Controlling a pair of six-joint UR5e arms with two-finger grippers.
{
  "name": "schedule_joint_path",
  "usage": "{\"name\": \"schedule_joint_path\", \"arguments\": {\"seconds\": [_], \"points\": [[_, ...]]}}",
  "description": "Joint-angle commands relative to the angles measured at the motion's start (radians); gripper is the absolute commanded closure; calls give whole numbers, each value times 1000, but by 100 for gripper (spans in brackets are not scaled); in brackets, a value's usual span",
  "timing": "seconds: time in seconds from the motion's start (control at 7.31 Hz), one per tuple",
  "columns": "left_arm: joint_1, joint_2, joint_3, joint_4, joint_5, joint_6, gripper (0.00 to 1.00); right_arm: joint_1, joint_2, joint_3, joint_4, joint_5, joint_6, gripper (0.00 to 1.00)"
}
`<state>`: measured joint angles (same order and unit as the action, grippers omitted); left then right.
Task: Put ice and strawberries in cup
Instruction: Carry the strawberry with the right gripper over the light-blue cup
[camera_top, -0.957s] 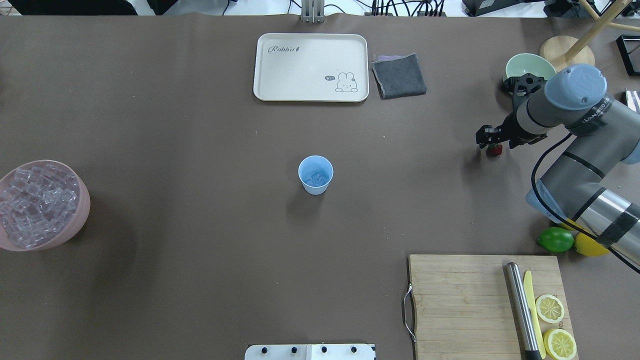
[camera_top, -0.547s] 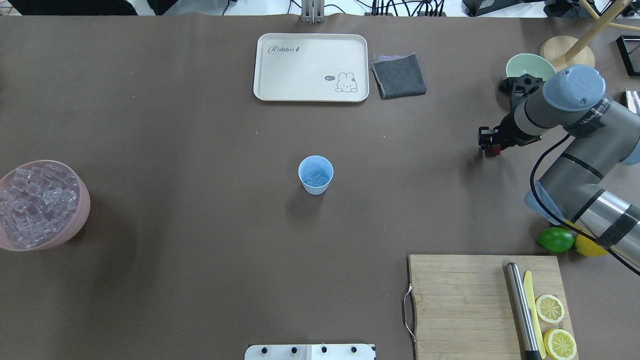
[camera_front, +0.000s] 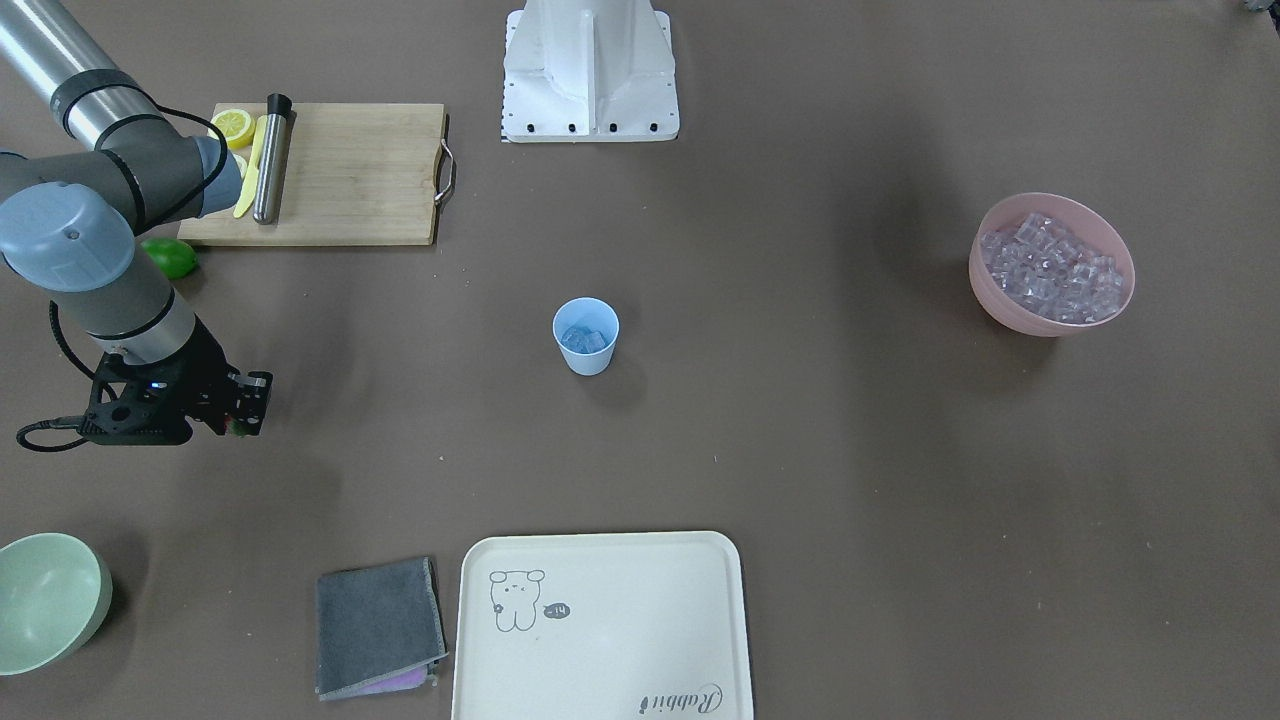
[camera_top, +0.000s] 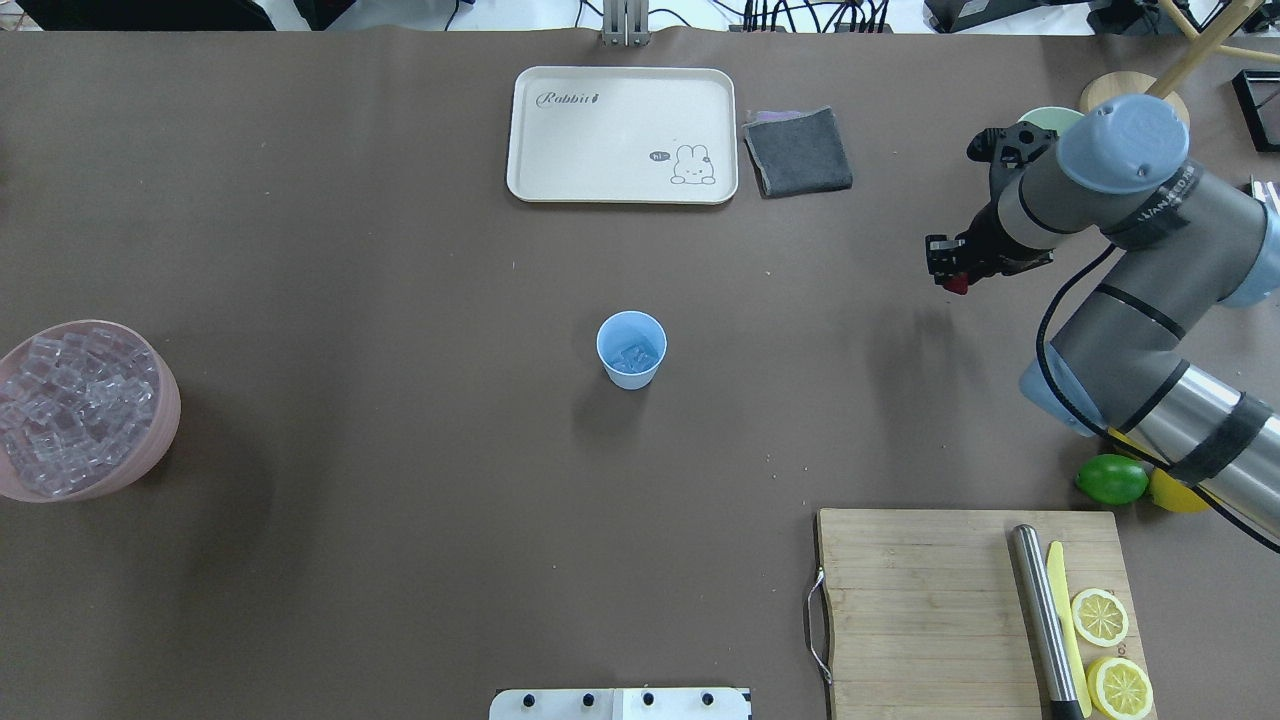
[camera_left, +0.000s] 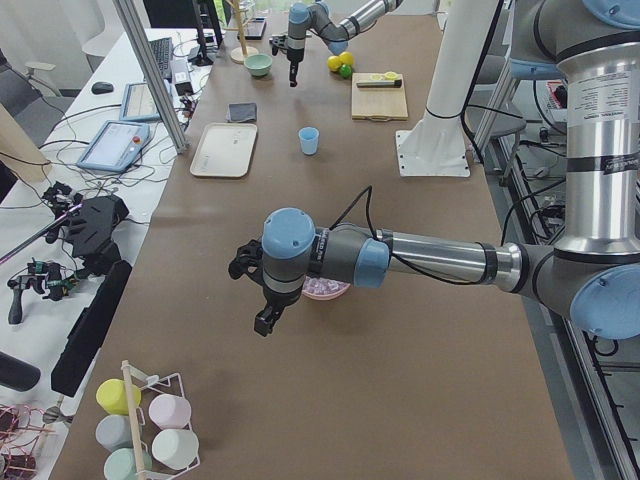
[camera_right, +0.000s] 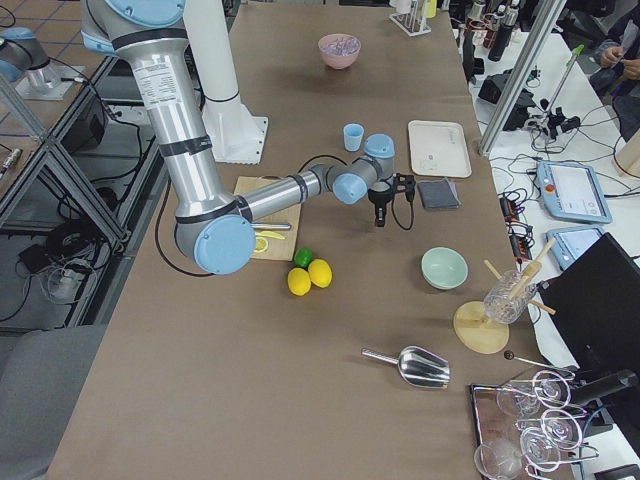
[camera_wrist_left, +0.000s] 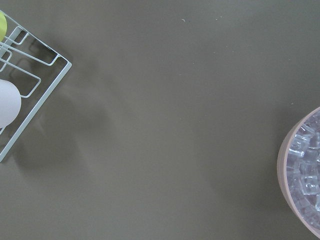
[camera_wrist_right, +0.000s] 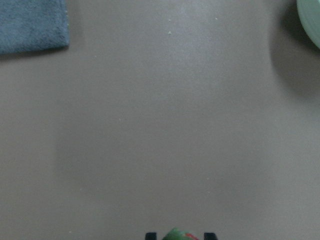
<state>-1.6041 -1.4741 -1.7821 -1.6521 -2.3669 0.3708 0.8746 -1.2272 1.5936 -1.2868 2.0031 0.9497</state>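
Note:
The light blue cup (camera_top: 631, 348) stands mid-table with a few ice cubes (camera_top: 636, 356) inside. More ice (camera_top: 70, 410) fills the pink bowl (camera_top: 165, 400) at the table's left edge. My right gripper (camera_top: 950, 276) hangs above the table's right part, well right of the cup, shut on the red strawberry (camera_top: 957, 285). The strawberry's green top (camera_wrist_right: 177, 235) shows between the fingers in the right wrist view. My left gripper (camera_left: 262, 320) hovers beside the pink bowl, seen only in the exterior left view; I cannot tell whether it is open or shut.
A cream tray (camera_top: 530, 135) and grey cloth (camera_top: 798, 150) lie at the far side. A pale green bowl (camera_front: 45, 600) sits behind the right arm. Cutting board (camera_top: 920, 610) with muddler, knife and lemon halves lies near right, lime (camera_top: 1110, 480) beside it. A wire cup rack (camera_wrist_left: 25, 75) stands near the left gripper.
My right gripper closed on the strawberry at the table, then rose and shifted slightly towards the far side and left, carrying the berry up. The cup and bowls stayed put.

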Motion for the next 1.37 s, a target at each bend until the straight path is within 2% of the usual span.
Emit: {"name": "schedule_joint_path", "arguments": {"seconds": [0.0,0.27,0.41,0.68,0.82,0.96,1.23], "points": [[7,0,1,0,0,0,1,-11,101,55,-100,-7,30,100],[10,3,3,0,0,0,1,-89,207,100,-106,-6,131,100],[18,3,3,2,0,0,1,-141,272,98,-111,-23,250,100],[27,8,3,0,0,-1,1,-263,340,92,-144,-172,324,100],[27,11,1,-2,0,-1,1,-310,389,92,-219,-190,333,100],[27,21,0,-8,0,0,1,-363,403,89,-236,-251,377,100],[27,21,0,-9,0,0,1,-393,420,69,-236,-280,382,100]]}}
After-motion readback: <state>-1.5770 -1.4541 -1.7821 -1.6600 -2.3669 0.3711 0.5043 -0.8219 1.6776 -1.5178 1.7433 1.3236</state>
